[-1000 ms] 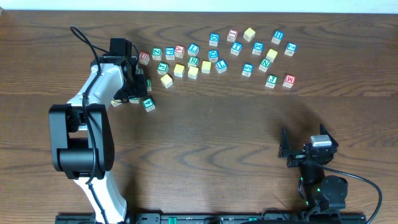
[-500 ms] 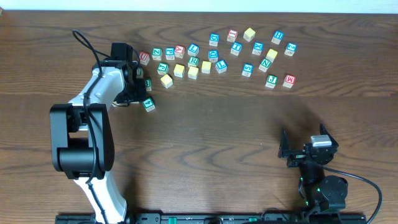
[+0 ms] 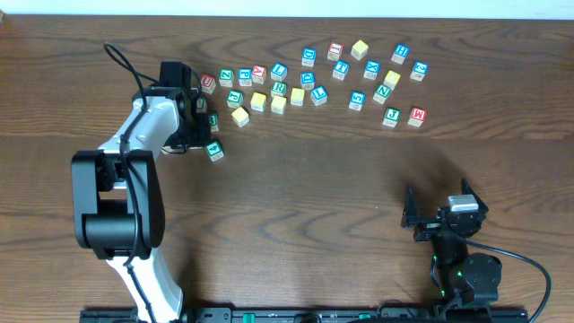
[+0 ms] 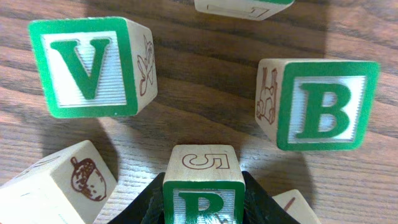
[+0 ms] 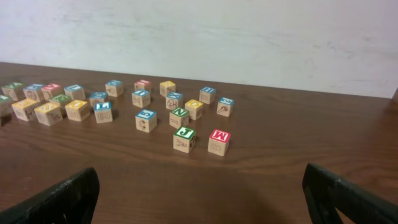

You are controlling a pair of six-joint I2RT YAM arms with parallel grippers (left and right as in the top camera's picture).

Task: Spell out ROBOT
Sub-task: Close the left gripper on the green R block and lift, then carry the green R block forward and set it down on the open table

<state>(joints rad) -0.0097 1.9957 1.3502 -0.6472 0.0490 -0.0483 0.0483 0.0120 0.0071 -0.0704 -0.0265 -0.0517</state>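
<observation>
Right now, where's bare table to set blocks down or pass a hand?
Open: the broad wood strip between the block row and the right gripper, right of the left arm. Crowded: around the left gripper, where R, V and B sit close.

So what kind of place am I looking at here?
Most likely a robotics lab bench: a left arm and right arm mounted at a dark wooden table, scattered alphabet cubes, a plain pale wall behind.
</observation>
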